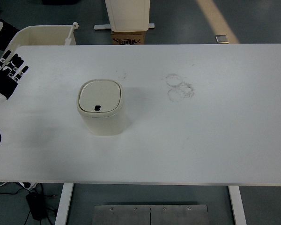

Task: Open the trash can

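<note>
A steep overhead view showed a wide white desk (215, 140) with a small cream trash can (102, 108) standing upright left of centre. Its rounded square lid (100, 95) lay flat and closed, with a small dark push button (97, 108) at the lid's near edge. Judging by that shut lid, the task had not been started: the button was yet to be pressed and the lid yet to lift.

The left robot hand (8, 72) sat at the far left edge of the picture, over the desk's corner and well apart from the trash can. Its black-and-white fingers (17, 62) were spread and extended, pointing away from the robot, holding nothing. Only a small part of the right robot hand appeared in view, at the left edge.

Faint ring-shaped scuff marks (179, 87) stained the desk to the right of the can. Beyond the desk's far edge stood a cream bin (47, 34) and a cardboard box (129, 37) on the floor.
</note>
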Robot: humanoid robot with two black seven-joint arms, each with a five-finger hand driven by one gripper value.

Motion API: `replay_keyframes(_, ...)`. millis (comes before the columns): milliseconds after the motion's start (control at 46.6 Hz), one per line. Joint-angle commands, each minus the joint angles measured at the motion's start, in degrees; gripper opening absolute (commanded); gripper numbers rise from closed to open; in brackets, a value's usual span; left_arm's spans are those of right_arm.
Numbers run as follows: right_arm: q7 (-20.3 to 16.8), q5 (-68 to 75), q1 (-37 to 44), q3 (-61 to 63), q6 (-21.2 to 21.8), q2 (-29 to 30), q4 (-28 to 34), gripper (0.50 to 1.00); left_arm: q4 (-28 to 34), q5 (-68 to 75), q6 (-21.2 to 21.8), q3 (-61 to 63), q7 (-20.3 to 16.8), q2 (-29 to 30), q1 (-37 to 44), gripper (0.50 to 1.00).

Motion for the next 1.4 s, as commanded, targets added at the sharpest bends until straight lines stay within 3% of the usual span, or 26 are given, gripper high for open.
replay_keyframes(0, 0.0, 0.01, 0.0, 0.02, 0.0, 0.0, 0.0, 0.991, 0.0, 0.01, 0.09, 0.01, -0.09, -0.23, 0.03, 1.0)
replay_keyframes(1375, 0.0, 0.01, 0.0, 0.02, 0.0, 0.0, 0.09, 0.991, -0.09, -0.08, 0.27, 0.01, 0.0, -0.67, -0.06, 1.0)
